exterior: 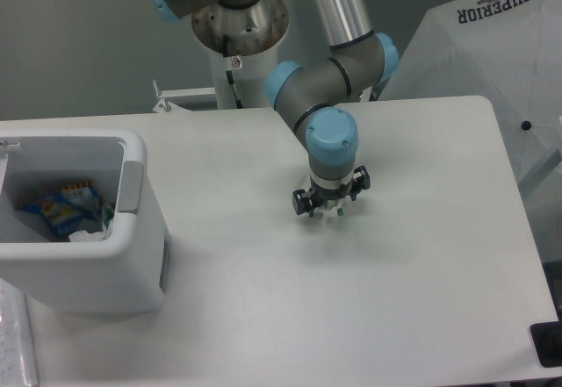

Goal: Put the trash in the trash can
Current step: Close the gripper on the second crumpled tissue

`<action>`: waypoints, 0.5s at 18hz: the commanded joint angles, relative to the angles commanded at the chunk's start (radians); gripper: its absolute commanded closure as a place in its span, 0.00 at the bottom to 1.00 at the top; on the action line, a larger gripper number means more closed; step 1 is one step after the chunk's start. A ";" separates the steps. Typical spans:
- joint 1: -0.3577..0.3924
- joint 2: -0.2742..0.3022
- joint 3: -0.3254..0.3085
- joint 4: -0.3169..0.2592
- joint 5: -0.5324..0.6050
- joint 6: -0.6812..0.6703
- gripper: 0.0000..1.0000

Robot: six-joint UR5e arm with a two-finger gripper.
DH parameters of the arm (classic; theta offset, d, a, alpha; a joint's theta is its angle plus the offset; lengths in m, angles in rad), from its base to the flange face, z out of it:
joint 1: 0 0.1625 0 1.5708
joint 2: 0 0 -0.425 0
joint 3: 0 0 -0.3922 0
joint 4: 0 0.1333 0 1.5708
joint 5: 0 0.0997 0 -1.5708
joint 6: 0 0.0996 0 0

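Note:
My gripper points straight down at the middle of the table, its fingers mostly hidden under the wrist. A small white scrap of trash with a green mark peeks out just below the fingers, at table level. Whether the jaws are closed on it cannot be made out. The trash can, a large white boxy bin with a grey strip, stands at the left edge of the table, far from the gripper. Inside it lies another white scrap.
A blue-and-yellow snack packet lies inside the bin. A white "SUPERIOR" umbrella leans beyond the table's right edge. The arm's base column rises behind the table. A dark object sits at the front right corner.

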 joint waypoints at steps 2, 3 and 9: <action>0.000 -0.002 0.000 0.000 0.000 -0.003 0.17; 0.000 -0.002 0.000 0.000 0.000 -0.003 0.25; 0.000 -0.005 0.012 0.000 0.000 -0.002 0.70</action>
